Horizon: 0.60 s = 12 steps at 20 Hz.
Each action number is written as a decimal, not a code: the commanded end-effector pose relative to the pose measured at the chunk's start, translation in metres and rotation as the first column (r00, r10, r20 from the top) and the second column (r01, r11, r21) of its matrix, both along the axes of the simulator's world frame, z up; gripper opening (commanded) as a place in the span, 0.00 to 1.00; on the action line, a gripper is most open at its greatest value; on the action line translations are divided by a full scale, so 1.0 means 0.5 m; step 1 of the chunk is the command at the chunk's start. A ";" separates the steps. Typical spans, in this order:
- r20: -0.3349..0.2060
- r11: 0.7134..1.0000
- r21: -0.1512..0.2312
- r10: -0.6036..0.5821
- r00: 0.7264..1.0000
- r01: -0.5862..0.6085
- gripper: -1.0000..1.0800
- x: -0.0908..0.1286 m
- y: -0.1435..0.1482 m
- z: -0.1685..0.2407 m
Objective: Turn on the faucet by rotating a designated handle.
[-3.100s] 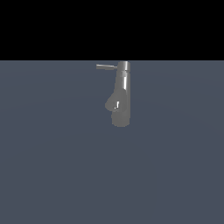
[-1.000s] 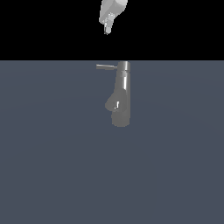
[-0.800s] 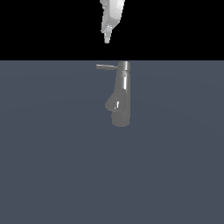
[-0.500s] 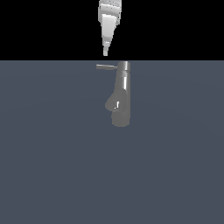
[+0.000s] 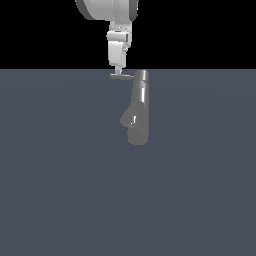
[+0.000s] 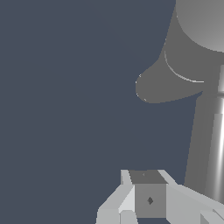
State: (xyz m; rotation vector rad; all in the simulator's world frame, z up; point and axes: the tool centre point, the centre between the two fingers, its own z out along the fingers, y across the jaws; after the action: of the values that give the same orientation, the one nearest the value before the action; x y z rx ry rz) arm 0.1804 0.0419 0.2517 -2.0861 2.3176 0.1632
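Note:
The faucet is a tall shiny grey column standing on the dark floor, with a stubby spout bulging toward the exterior view's left. The handle, a thin grey rod, sticks out from the top cap toward the exterior view's left. My gripper hangs straight down from above. Its fingers are pressed together, and the tips sit just over the rod's free end, touching or nearly touching it. In the wrist view the shut gripper is beside the handle, with the spout beyond.
A flat dark blue-grey floor spreads around the faucet. The white arm body fills the upper middle of the exterior view.
The gripper has come down from the top of the exterior view to just above the handle's free end. The faucet and handle have not moved.

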 end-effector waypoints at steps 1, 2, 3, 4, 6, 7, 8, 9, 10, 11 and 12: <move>-0.001 1.000 -0.009 -0.024 1.000 0.024 0.00 0.008 0.004 -0.016; -0.001 0.999 -0.011 -0.030 1.000 0.030 0.00 0.010 0.005 -0.021; -0.002 0.999 -0.013 -0.035 0.999 0.035 0.00 0.012 0.007 -0.025; -0.002 0.999 -0.015 -0.038 0.999 0.038 0.00 0.013 0.007 -0.028; -0.002 0.999 -0.017 -0.043 0.999 0.043 0.00 0.014 0.008 -0.032; -0.002 0.999 -0.017 -0.044 0.999 0.043 0.00 0.015 0.008 -0.032; -0.002 0.999 -0.017 -0.044 0.999 0.043 0.00 0.015 0.008 -0.032; -0.002 0.999 -0.017 -0.044 0.999 0.043 0.00 0.015 0.008 -0.032; -0.002 0.999 -0.017 -0.044 0.999 0.043 0.00 0.015 0.008 -0.032; -0.003 0.999 -0.016 -0.042 0.999 0.042 0.00 0.014 0.009 -0.033; -0.003 0.999 -0.016 -0.042 0.999 0.042 0.00 0.011 0.009 -0.031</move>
State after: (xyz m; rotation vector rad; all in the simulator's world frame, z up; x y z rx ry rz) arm 0.1868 0.0463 0.2354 -2.0438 2.3716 0.1480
